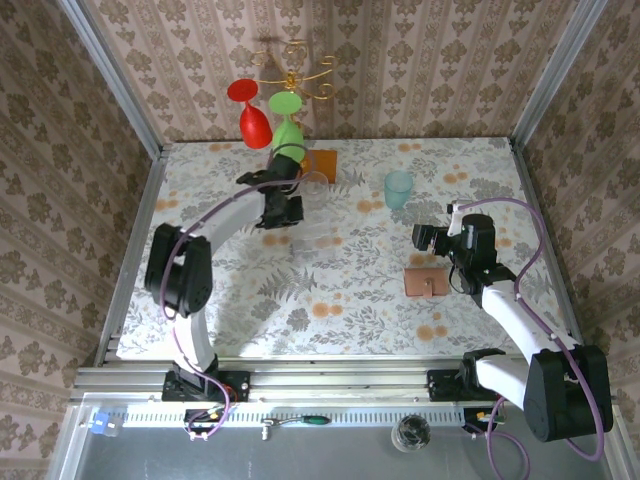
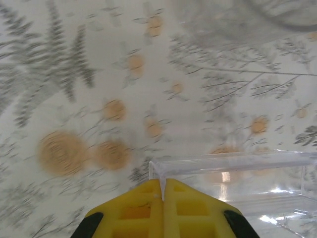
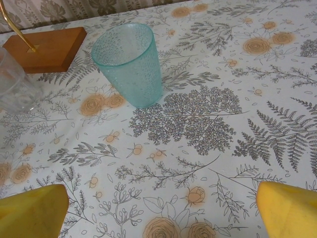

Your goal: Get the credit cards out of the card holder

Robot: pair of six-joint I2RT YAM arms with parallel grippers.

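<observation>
The holder (image 1: 427, 283) lies folded flat on the surface (image 1: 250, 300), on the right side and just beside the right arm's forearm. No cards show, so I take it they sit inside and nothing of the job is done yet. Being closed and lying flat, it will likely need one arm to pin or lift it while the other opens it.

The right pincer (image 3: 161, 198) is wide apart, its yellow tips at the two bottom corners of its wrist view. It hovers over bare surface, aimed toward the teal cup (image 3: 130, 62) and the rack base (image 3: 47, 48) beyond it. From above, that arm is folded back with the wrist just past the holder, on its far side, so it looks poised rather than engaged.

The left arm stretches far forward, to the left of centre. The left pincer (image 2: 162, 196) is held low, tips pressed together. A corner of a clear box (image 2: 233, 168) meets those tips. Whether they nip its wall I cannot tell. That arm is well apart from the holder.
</observation>
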